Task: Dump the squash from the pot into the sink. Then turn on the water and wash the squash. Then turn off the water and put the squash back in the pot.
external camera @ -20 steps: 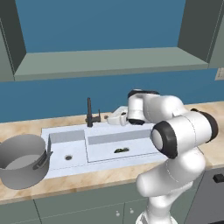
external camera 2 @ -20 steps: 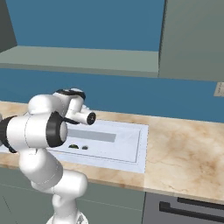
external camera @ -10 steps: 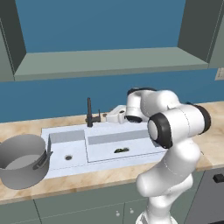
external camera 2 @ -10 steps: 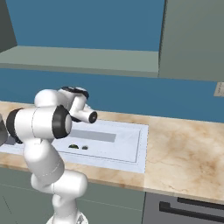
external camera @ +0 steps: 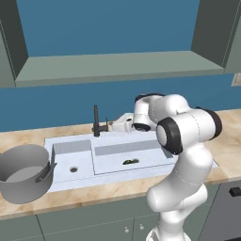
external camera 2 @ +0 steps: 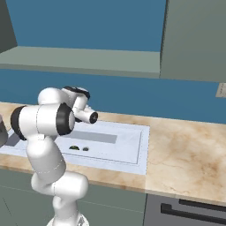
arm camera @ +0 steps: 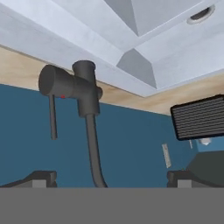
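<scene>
Claw [arm camera: 111, 178] fingers are spread wide apart with nothing held, and it's pointed at the dark faucet [arm camera: 83, 94]. Squash [external camera: 130, 161] is seen lying in the sink's [external camera: 155, 159] larger basin. Pot [external camera: 24, 172] is parked on the countertop [external camera: 84, 197], left of the sink.

One squash [external camera: 130, 161], one pot [external camera: 23, 172], one faucet [external camera: 96, 121].

No readable text, label, brand, number or sign appears on anything here.
</scene>
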### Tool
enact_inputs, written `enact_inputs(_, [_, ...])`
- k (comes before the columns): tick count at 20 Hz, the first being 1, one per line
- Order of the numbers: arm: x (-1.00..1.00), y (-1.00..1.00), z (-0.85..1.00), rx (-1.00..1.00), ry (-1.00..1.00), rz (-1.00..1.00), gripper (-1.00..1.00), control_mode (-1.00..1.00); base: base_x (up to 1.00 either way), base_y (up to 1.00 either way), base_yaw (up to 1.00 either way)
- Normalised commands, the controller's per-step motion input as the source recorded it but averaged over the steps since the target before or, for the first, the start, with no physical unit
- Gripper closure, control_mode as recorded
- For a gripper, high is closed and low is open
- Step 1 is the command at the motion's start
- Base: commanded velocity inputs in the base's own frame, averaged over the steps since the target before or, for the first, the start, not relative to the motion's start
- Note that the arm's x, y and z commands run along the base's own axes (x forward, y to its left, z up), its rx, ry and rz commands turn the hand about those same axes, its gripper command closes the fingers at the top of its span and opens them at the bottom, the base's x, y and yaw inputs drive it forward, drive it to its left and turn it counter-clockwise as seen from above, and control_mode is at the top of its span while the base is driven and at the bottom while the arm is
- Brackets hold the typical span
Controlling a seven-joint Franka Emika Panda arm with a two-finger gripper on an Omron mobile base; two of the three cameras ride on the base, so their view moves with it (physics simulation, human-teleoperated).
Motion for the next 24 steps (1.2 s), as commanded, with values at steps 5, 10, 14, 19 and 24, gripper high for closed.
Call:
enact_inputs(5, [0.16, 0.08, -0.12, 0.0, 0.0, 0.0, -1.0, -1.0, 0.0, 0.0, 0.0])
enact_inputs(10, [0.14, 0.1, -0.16, 0.0, 0.0, 0.0, -1.0, -1.0, 0.0, 0.0, 0.0])
enact_inputs(14, [0.16, 0.11, -0.09, 0.0, 0.0, 0.0, -1.0, -1.0, 0.0, 0.0, 0.0])
enact_inputs(19, [0.23, 0.07, -0.05, 0.0, 0.0, 0.0, -1.0, -1.0, 0.0, 0.0, 0.0])
enact_inputs(24, [0.25, 0.03, -0.06, 0.0, 0.0, 0.0, -1.0, -1.0, 0.0, 0.0, 0.0])
